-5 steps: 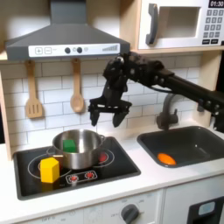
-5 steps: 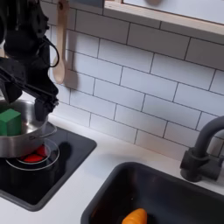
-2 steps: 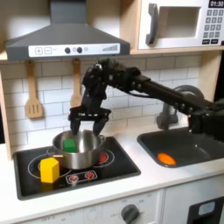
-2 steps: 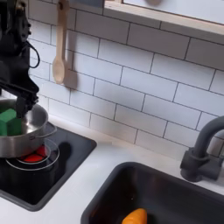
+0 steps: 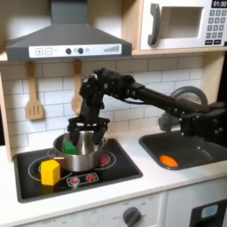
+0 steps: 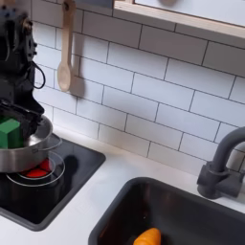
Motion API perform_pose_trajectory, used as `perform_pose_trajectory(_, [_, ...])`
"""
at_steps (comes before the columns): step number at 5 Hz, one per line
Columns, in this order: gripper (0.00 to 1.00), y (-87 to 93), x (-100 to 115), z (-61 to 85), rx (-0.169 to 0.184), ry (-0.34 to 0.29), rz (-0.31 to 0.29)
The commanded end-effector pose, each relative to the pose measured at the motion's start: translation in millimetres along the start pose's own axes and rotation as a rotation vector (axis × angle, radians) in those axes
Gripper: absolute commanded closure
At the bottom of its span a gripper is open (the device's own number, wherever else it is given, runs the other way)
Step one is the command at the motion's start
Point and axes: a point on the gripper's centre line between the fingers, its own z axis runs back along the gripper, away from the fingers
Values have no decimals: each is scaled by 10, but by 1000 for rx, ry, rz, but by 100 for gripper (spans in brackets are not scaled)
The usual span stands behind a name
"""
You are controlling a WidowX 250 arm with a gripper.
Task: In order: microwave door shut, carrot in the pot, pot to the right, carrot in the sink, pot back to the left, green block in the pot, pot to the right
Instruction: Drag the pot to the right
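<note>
Black and jointed, the gripper [image 5: 85, 129] hangs right above the pot [image 5: 78, 152], its two fingers spread with the tips about level with the pot's rim; nothing is between them, so the jaws are open and empty. In the second exterior view the gripper's dark bulk stands over the far side of the pot [image 6: 24, 150], one finger [image 6: 35, 123] reaching down toward the rim.

Inside the pot stands the green block [image 5: 69, 146], seen in both exterior views [image 6: 10, 133], upright and free of the fingers. The pot sits on the black stovetop [image 5: 115, 167], over the red burner ring [image 6: 36, 170]. Just beside the pot, toward the first exterior view's left and front, stands a yellow block [image 5: 50, 172].

Well away from the pot, toward the first exterior view's right, the sink [image 5: 200, 137] holds the carrot [image 5: 168, 160], which lies orange on the basin floor [image 6: 146, 236]. Up above the pot and to the first exterior view's right, the microwave door [image 5: 176, 25] looks shut flush.

By my judgement nearly everything is done: door closed, carrot in the sink, block in the pot. What remains is the last drag of the pot toward the sink, and the spread fingers at the rim are coming down beside the green block.
</note>
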Motion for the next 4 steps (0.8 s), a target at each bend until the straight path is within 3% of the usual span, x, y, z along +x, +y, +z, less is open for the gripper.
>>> perform_pose_trajectory(1, [0,-26,41,-150,-34,28,15])
perform_pose_trajectory(4, [0,-237,-28,-150,-77,43,-23])
